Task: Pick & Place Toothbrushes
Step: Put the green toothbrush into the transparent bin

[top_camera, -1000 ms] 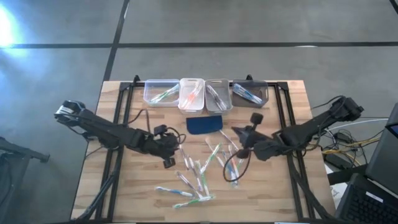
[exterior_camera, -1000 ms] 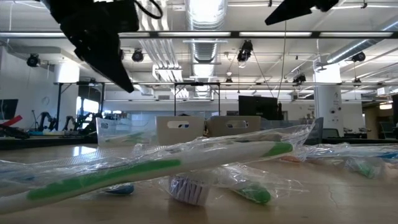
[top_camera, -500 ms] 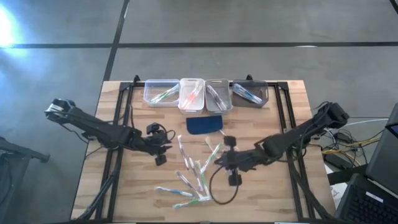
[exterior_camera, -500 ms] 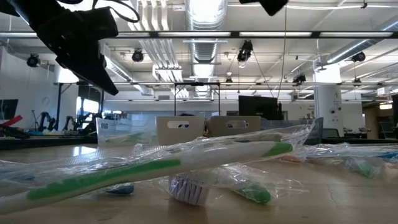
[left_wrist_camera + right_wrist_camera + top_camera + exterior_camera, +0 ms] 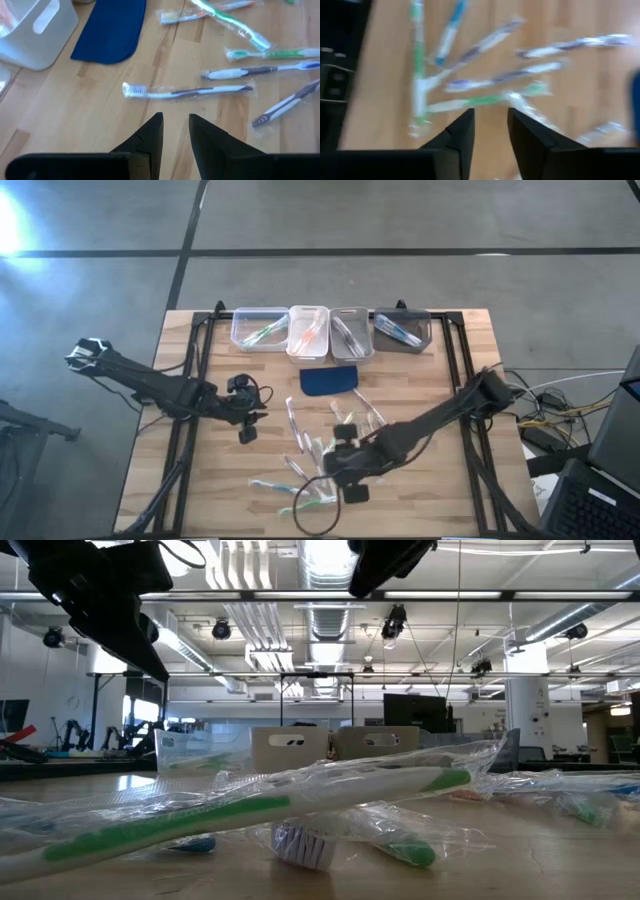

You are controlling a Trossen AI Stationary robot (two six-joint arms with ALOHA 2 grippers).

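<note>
A: So, near edge first. Loose wrapped toothbrushes [image 5: 318, 448], thin whitish plastic sticks with green or blue accents, lie scattered on the wooden bench [image 5: 450, 500], probably dumped there as the pick pile.

B: Right jaws [image 5: 342, 462]?

A: Hovering right over that pile, low. Wrist view shows the two dark fingers [image 5: 461, 134] a narrow gap apart, nothing between them, not touching any brush. Looks lined up to drop on one.

B: Left jaws [image 5: 243, 418]?

A: Off to the pile's left side, above bare wood. Slightly parted, empty too. A blue-grey brush [image 5: 187, 91] lies just ahead of them, apart. Reads as waiting.

B: Farther back?

A: Dark blue rounded rectangular pad [image 5: 329, 379], flat, between pile and bins. Then four small plastic bins [image 5: 330, 332] in a row at the far edge, each already holding brushes: seemingly sorted by colour, so that's the drop-off.
</note>
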